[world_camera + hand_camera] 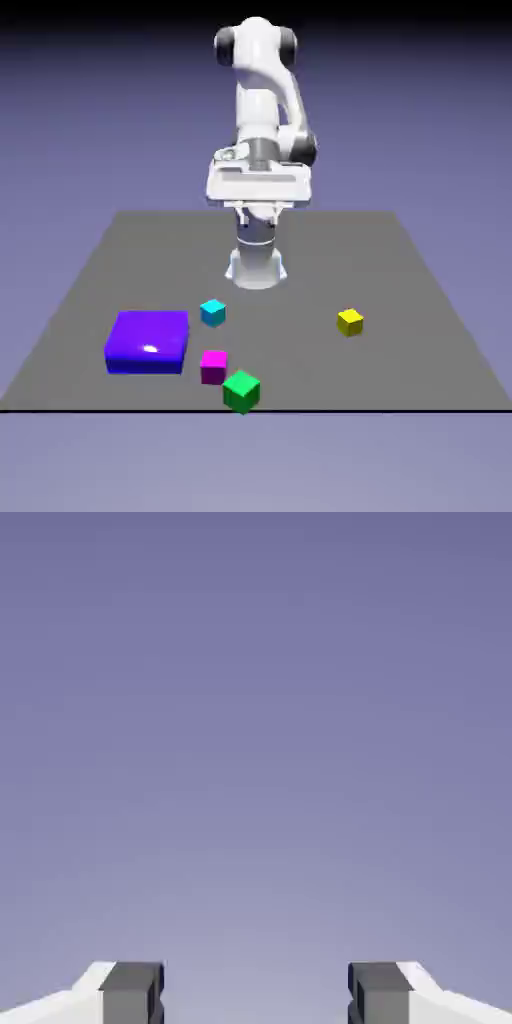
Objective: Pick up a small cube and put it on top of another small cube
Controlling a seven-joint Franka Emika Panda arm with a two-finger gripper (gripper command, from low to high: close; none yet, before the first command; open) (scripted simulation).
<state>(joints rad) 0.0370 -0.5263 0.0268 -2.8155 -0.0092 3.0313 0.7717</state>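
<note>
Cyan cube sits near the robot's base — the gripper hangs above, fingertips parted, holding nothing.

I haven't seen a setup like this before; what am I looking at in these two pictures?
This is a simulated white robot arm with a two-finger gripper. The exterior view faces it from across a dark grey table. On the table lie a yellow cube, a cyan cube, a magenta cube, a green cube and a larger blue block with rounded edges. The hand view looks out past the fingertips and shows only backdrop between them: the gripper is open, holding nothing.
</note>
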